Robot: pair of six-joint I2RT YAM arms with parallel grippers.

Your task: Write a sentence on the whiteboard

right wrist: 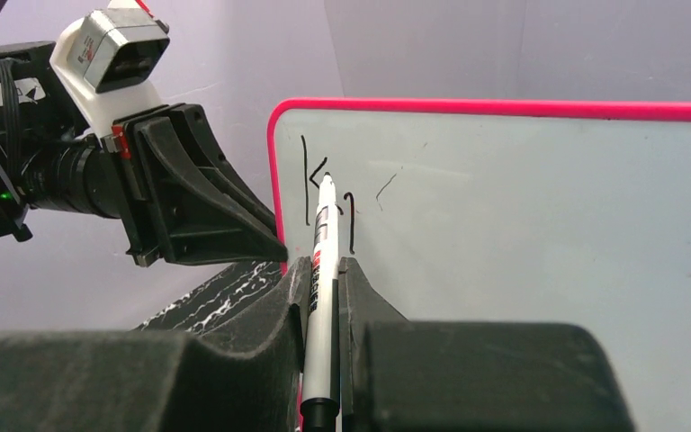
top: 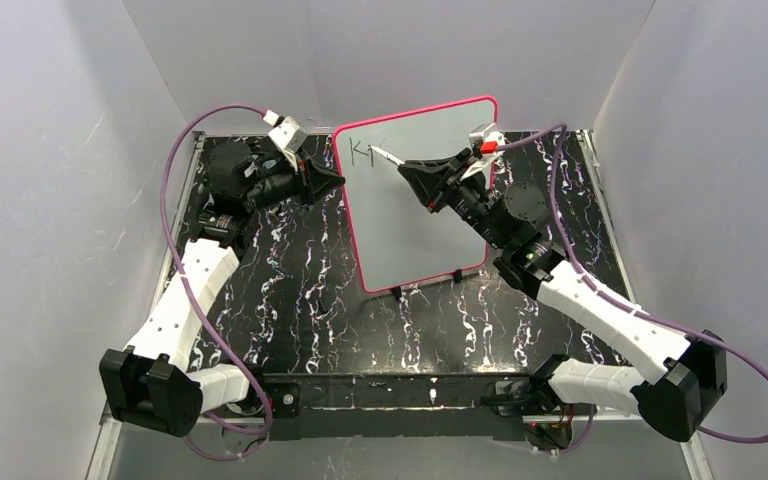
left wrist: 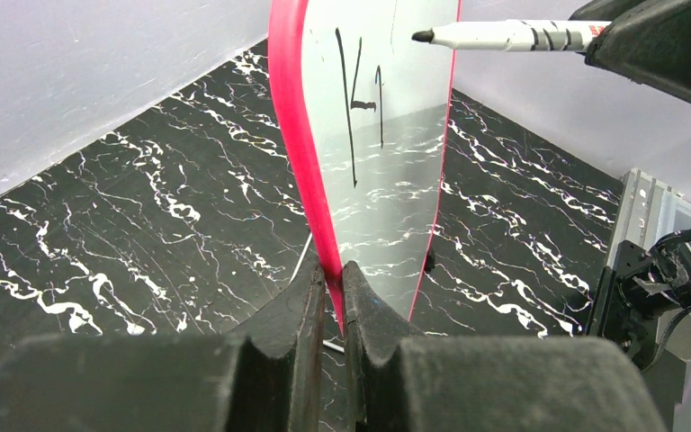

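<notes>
whiteboard (left wrist: 396, 216) top cut off, marker (left wrist: 513, 36) rear end hidden

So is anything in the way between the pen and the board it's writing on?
Nothing visible. The right gripper holds the marker with its tip at the bare surface of the whiteboard, beside the first letters. The left gripper clamps the board's left edge, clear of the writing area.

1. White, round-cornered and thinly framed in pink-red, the whiteboard (top: 420, 215) stands upright on small black feet on the dark marbled worktop (top: 300, 300).
2. Of the sentence (top: 362, 152), only a thin dark "K" and two strokes beside it show, near the board's upper left corner.
</notes>
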